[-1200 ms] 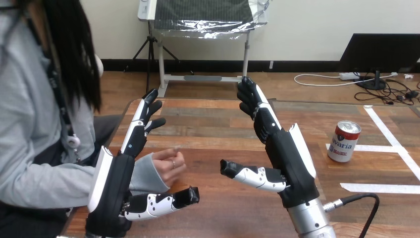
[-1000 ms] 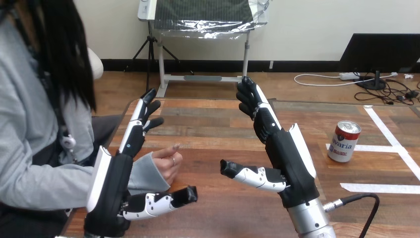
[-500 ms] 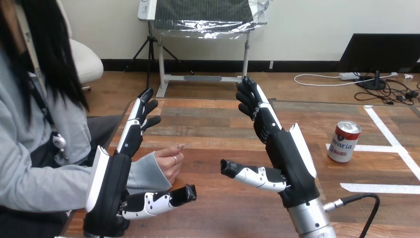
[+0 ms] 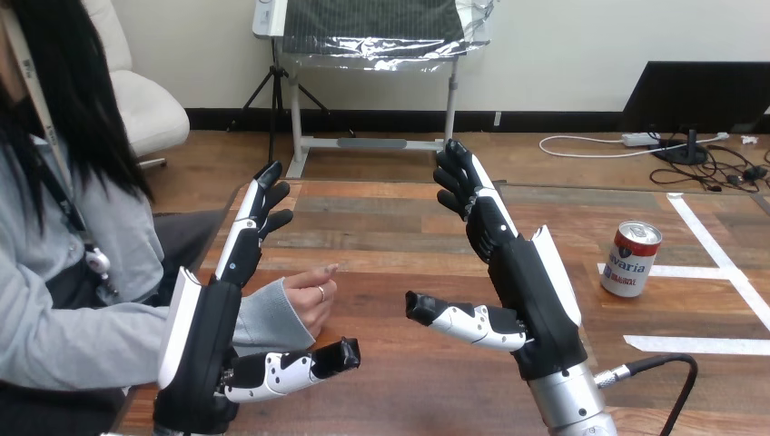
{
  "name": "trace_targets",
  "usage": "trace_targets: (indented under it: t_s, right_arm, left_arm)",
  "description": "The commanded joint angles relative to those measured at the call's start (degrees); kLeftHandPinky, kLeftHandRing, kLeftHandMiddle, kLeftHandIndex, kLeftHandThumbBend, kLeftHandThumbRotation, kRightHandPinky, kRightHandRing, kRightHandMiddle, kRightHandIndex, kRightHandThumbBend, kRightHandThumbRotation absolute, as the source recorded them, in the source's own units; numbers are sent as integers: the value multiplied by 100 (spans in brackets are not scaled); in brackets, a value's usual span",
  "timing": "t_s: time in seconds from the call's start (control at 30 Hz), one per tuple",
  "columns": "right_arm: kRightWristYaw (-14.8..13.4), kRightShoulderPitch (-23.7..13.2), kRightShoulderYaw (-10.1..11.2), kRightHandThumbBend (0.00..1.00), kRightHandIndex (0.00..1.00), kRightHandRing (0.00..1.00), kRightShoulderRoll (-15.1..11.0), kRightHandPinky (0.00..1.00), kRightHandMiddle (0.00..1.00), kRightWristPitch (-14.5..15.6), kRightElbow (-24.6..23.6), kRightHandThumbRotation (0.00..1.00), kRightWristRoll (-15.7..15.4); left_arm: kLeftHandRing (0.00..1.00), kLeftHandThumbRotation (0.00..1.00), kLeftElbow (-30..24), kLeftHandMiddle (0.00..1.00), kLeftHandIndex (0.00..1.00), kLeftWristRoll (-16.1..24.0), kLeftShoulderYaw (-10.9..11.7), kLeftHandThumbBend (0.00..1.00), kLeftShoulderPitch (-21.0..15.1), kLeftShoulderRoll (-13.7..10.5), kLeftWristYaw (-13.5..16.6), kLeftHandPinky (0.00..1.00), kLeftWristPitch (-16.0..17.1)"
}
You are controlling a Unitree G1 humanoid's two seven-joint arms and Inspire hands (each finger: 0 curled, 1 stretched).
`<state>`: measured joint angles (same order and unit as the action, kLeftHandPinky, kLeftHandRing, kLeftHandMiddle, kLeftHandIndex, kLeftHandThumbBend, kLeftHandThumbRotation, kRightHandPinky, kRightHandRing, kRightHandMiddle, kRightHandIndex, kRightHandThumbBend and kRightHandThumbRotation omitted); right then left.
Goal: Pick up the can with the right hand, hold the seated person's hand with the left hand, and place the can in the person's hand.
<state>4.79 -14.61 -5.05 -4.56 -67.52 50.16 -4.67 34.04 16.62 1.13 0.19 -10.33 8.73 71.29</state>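
On the wooden surface [image 4: 381,236] the can [image 4: 630,259] stands upright at the right (on a white tape strip [image 4: 699,271]), well apart from the right hand [image 4: 527,291], whose fingers are spread wide. The left hand [image 4: 213,336], fingers equally straight, holds nothing beside the person's hand [image 4: 309,295].

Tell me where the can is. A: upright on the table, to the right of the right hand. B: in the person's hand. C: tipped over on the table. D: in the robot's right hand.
A: the can stands upright on the table, apart from the open, empty right hand.
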Motion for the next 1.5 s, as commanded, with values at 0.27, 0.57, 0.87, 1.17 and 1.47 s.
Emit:
trace_targets:
  t_s: [0.27,0.57,0.87,1.17,1.47]
  right_arm:
    - [-78,-305,189,100,98,95,-29,92,96,-160,0,51,-42]
    - [-341,-424,361,100,98,93,-142,91,95,-183,118,54,-313]
    - [-515,-606,533,100,96,92,-212,88,94,-184,236,54,-293]
    - [-699,-814,729,100,95,90,-309,85,93,-284,389,53,-312]
    - [-897,-951,885,100,95,90,-430,83,92,-126,423,55,-305]
  left_arm:
    - [93,61,-122,97,97,20,89,100,-240,27,54,86,93]
    - [93,61,-113,97,97,56,109,100,-250,29,83,86,90]
    - [94,62,-51,98,97,135,130,100,-290,15,143,87,141]
    - [93,62,-39,97,97,213,166,100,-318,36,212,87,145]
    - [93,63,37,97,96,220,157,100,-374,8,254,86,205]
